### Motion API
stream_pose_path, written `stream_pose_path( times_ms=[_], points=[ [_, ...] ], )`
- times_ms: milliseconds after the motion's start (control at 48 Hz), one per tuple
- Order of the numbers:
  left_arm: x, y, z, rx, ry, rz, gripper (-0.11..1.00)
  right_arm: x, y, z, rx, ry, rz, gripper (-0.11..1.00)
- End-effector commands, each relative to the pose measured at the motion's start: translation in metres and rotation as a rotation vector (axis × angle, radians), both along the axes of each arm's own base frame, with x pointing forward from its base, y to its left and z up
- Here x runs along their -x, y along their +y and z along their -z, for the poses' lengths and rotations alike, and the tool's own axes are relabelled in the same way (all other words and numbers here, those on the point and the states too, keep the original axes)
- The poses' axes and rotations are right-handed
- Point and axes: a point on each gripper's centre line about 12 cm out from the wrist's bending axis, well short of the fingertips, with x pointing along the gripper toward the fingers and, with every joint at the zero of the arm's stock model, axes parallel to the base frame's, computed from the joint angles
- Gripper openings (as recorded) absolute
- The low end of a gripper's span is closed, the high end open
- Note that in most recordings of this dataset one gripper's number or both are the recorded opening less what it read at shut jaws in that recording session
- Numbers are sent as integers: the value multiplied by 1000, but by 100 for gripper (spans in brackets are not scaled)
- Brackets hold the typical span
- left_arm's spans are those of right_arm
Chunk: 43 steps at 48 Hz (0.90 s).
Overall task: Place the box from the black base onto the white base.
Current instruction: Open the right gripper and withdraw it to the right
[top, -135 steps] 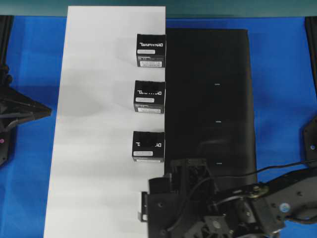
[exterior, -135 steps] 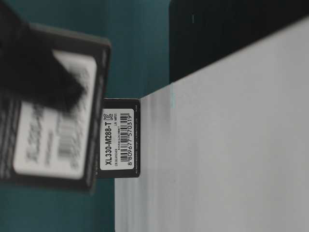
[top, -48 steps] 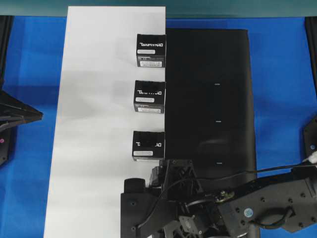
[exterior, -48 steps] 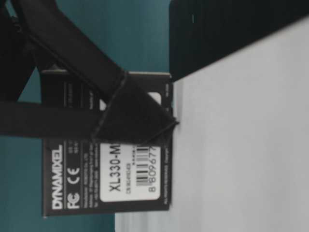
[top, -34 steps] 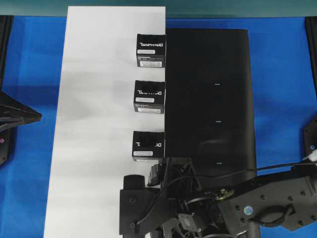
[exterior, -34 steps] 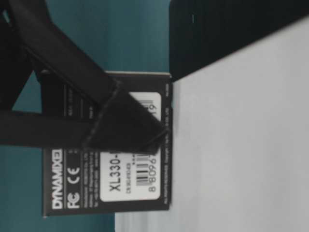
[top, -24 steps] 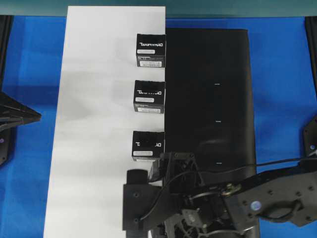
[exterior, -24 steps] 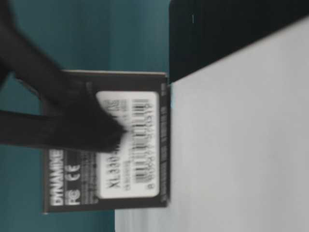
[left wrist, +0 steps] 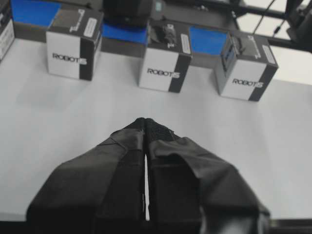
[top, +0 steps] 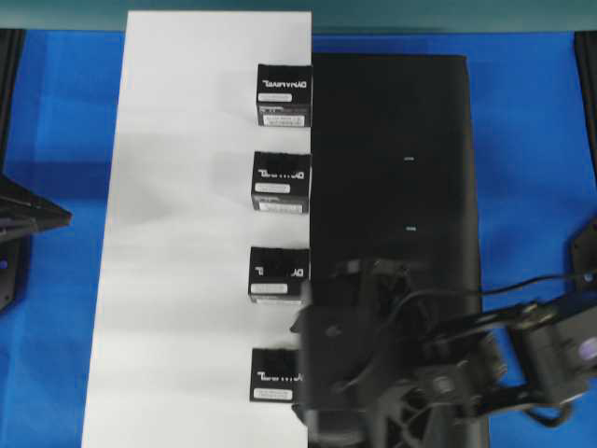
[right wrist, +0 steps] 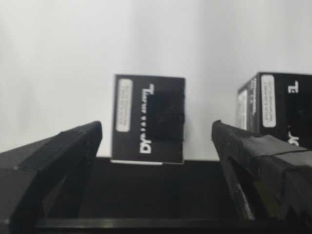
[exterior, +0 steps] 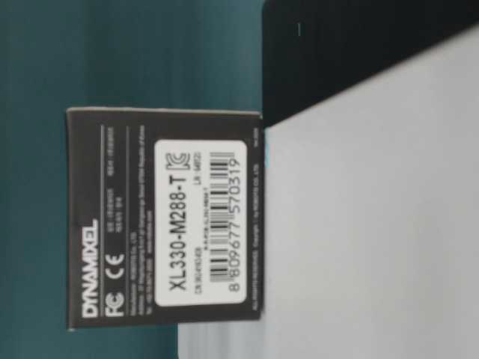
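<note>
Your white base [top: 187, 233] now carries all four boxes along its edge beside the black base [top: 392, 168], which shows none left. The box [top: 276, 375] sits nearest. Right claw [right wrist: 156, 146] released wide; left claw [left wrist: 146, 146] clenched, empty.

Four boxes [top: 278, 375] (aligned) on white base [top: 177, 233]

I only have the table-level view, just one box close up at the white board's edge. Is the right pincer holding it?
Observer: No. The right pincer is open, and the box stands clear beyond its fingertips.
Operator: How many are placed in all?
Observer: Four, in a row on the white base, along its edge beside the black base.
Operator: And the left pincer?
Observer: The left pincer is shut, with nothing in it.
</note>
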Motion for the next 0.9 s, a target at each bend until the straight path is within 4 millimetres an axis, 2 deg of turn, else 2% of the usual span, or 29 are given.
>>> stream_pose_path(
  times_ms=[0, 208, 354, 645, 874],
  points=[
    [-1, 0, -12, 1, -28, -2, -2, 11, 0, -17, -41, -102, -31, 97],
    [0, 0, -12, 1, -28, -2, -2, 37, -11, -9, -108, -173, -36, 97],
    [0, 0, -12, 4, -34, -2, -2, 65, -26, 2, -85, -163, -34, 97],
    [-1, 0, -10, 2, -29, -2, -2, 113, -50, 1, -94, -262, -47, 97],
    [-5, 0, -5, 2, -5, -3, -2, 149, -68, 12, -134, -359, -52, 97]
  ],
)
